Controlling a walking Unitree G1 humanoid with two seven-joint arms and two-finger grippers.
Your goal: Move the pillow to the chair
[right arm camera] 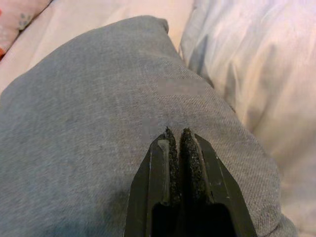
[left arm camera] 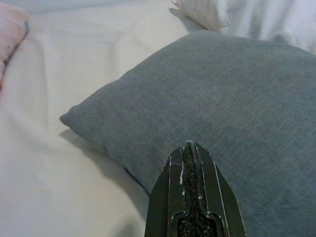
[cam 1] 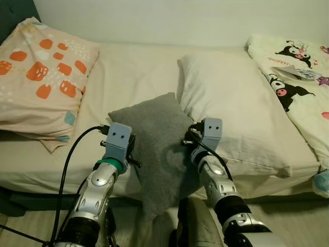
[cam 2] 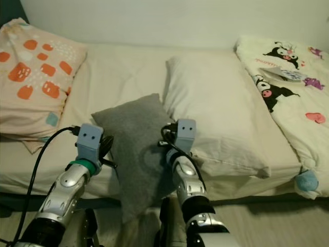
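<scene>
- The left gripper (cam 1: 132, 146) and the right gripper (cam 1: 189, 140) flank the grey pillow (cam 1: 154, 149), one on each side edge, both arms reaching forward from below in the head views. In the wrist views the left pair of black fingers (left arm camera: 190, 170) is pressed together with no gap and the right pair has a narrow gap, tips lying against the grey cloth. Whether any fabric is pinched between them I cannot tell; nothing shows caught in either pair, and the left fingers look simply closed on themselves.
- The bed (cam 1: 133, 72) bears the pillows and the blanket. The grey pillow lies at its near edge, with its lower corner hanging over the side toward the robot.
- The white pillow (cam 1: 231, 108) is the largest thing next to it. It touches the grey pillow's far right corner, just beyond the right gripper.
- The orange-patterned pillow (cam 1: 43, 77) sits well apart to the left, and the cartoon-print blanket (cam 1: 298, 77) lies at the far right.
- The grey pillow's long axis runs from the far corner on the bed down toward the robot, tilted slightly. It sits between the arms, about equally near to both.
- Judgement: a squeeze from both sides and a lift toward the body looks the likely move. With the fingers closed or nearly so, the hold would depend on pressing inward, so the soft pillow could sag or slip.
</scene>
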